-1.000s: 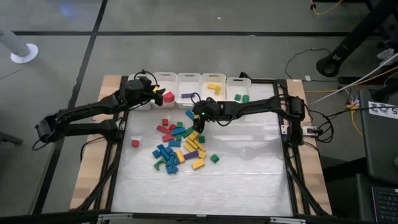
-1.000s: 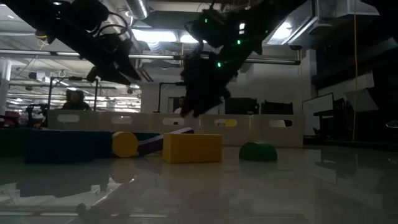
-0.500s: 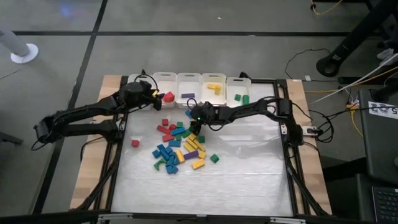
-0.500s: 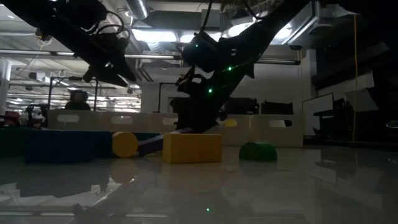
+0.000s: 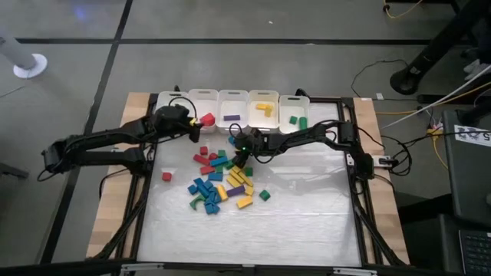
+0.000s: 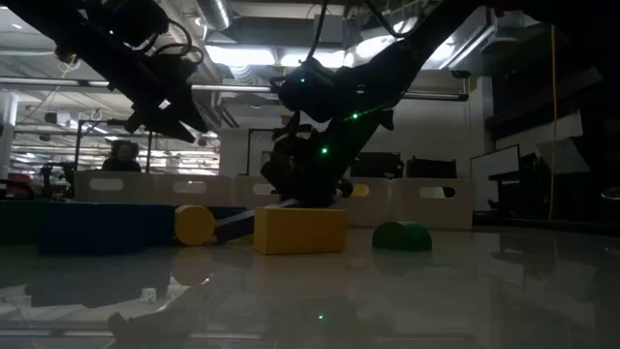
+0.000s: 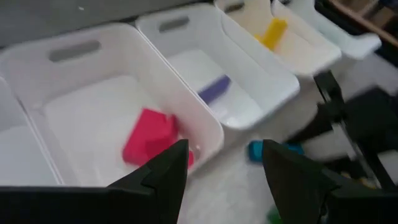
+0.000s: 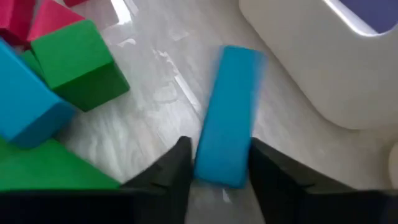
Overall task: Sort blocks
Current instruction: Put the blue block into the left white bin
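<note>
While we look straight down on the table [image 5: 307, 222], we see the right pincer [image 5: 236, 149] lowered at the far edge of the pile of blocks [image 5: 221, 178], just near of the row of white bins [image 5: 234, 107]. From its own wrist camera, the right pincer [image 8: 219, 163] has its two fingers spread on either side of a blue bar block [image 8: 231, 140] lying flat on the table; whether the fingers touch the bar yet we cannot tell. Beside that bar sit a green cube [image 8: 78, 62], a blue block [image 8: 28, 106] and red pieces [image 8: 25, 15], with the wall of a white bin [image 8: 311, 68] just beyond.

Our left pincer [image 5: 192, 123] hangs at the near rim of the second bin from the left [image 5: 203, 107], which holds a red block [image 5: 207, 119]. In the left wrist view, the left pincer [image 7: 222, 171] is spread and holding nothing, above the rim of that bin [image 7: 186, 112], with the red block [image 7: 150, 135] lying inside. The next bin to the right holds a purple bar [image 7: 214, 89] and the one after it a yellow piece [image 7: 273, 32].

Most blocks lie heaped left of the table's middle, with a lone red cube [image 5: 166, 176] off to the left and a green block [image 5: 264, 195] at the right. Two green blocks [image 5: 297, 120] lie in the rightmost bin. From table height, a yellow bar [image 6: 298, 230], a yellow cylinder end [image 6: 194, 224] and a green half-round block sit nearest us.
</note>
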Tool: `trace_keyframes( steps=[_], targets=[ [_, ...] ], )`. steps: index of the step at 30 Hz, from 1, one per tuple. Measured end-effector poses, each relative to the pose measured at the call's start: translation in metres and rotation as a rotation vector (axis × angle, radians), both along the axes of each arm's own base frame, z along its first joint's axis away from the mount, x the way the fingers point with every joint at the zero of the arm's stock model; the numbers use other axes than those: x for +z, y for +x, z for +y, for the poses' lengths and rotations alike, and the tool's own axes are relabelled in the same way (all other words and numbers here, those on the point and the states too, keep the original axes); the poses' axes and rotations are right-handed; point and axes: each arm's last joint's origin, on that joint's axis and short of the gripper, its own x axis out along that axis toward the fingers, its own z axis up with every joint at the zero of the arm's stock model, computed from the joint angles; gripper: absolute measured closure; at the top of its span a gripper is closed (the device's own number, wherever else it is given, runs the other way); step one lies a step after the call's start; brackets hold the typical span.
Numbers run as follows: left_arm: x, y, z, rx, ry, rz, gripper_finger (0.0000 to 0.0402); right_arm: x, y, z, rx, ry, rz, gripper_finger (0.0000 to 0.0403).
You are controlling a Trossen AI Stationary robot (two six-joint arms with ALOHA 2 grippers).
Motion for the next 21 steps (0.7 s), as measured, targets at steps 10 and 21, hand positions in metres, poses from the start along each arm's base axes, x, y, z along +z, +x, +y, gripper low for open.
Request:
trace_keyframes(
  steps=[10, 21],
  targets=[
    [-0.008, 0.003, -0.018, -0.086, -0.081, 0.061, 0.0210, 0.017, 0.007, 0.000, 0.061, 0.025, -0.013, 0.0298],
    [-0.009, 0.007, -0.035, -0.172, -0.105, 0.067, 0.0210, 0.051, 0.020, -0.001, 0.102, -0.009, -0.032, 0.0293]
  ],
)
